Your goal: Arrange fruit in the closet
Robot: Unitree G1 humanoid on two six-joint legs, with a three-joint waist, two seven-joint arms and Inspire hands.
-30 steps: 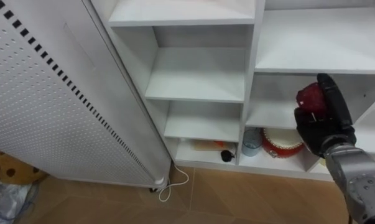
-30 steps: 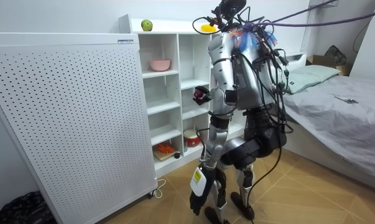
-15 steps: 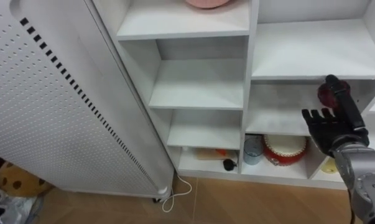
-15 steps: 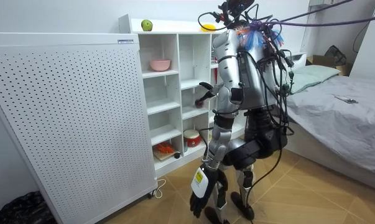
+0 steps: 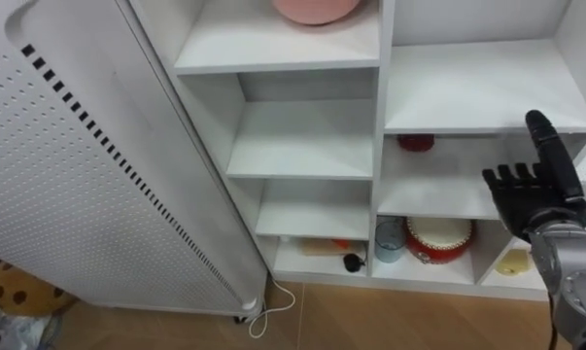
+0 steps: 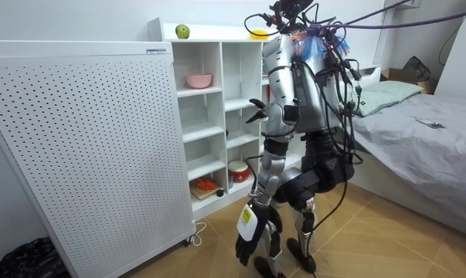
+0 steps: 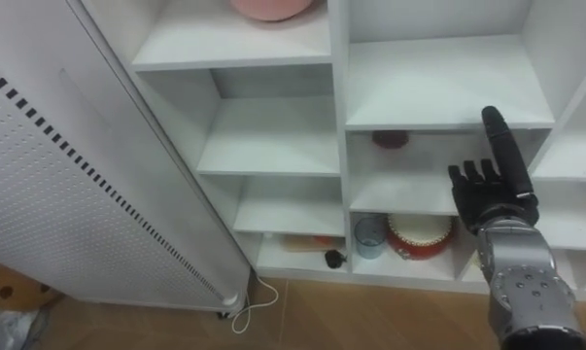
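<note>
**Red fruit in the closet, right robot hand empty beside it**

Left eye view: a small, round, dark red fruit (image 5: 415,142) lies deep in a middle compartment of the smooth white closet (image 5: 307,146). The black right robot hand (image 5: 531,199) is apart from it, fingers straight and spread, holding nothing. Room view: a perforated white panel (image 6: 78,147) stands beside the closet, on a wooden floor (image 6: 387,239). The left robot hand (image 6: 248,245) hangs low; it is open. Right eye view: a round red drum (image 7: 419,235) stands one compartment below the fruit.

No writing can be read: the small label (image 6: 157,51) atop the perforated panel (image 6: 78,154) is too tiny to be deciphered.
</note>
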